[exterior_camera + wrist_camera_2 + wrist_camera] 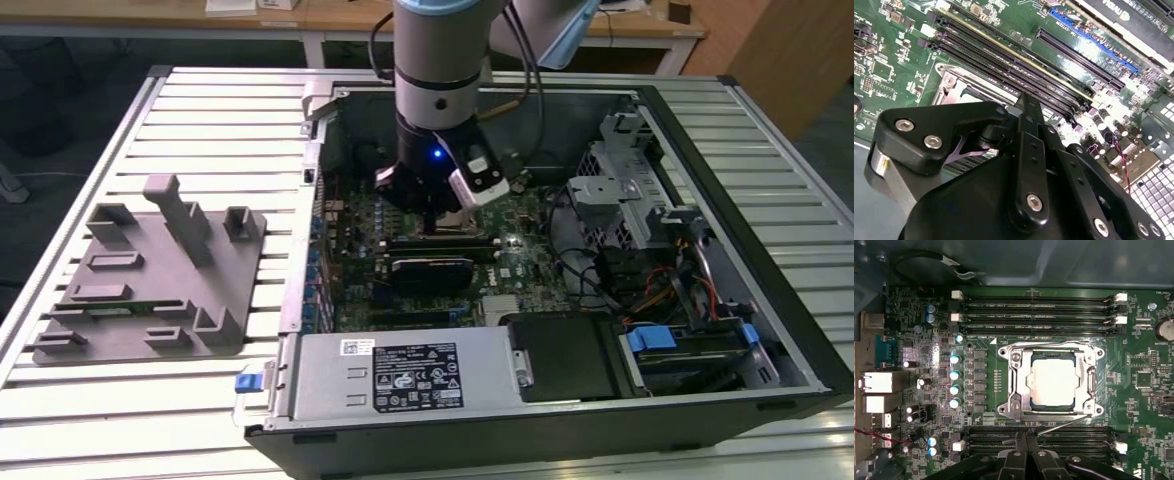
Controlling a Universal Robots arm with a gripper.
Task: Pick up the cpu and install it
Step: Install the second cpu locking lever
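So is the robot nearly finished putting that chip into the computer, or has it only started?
Nearly finished, it seems. The small square chip with the shiny silver top already sits inside the metal socket frame on the green motherboard. The robot's black hand hovers just beside the socket, and nothing shows between its fingers. Whether the frame is fully latched down I cannot tell; a thin metal lever lies along one edge.

Silver cpu (1053, 379) on green motherboard (919, 340); black gripper (1026, 440); apparently grey tray (147, 285).
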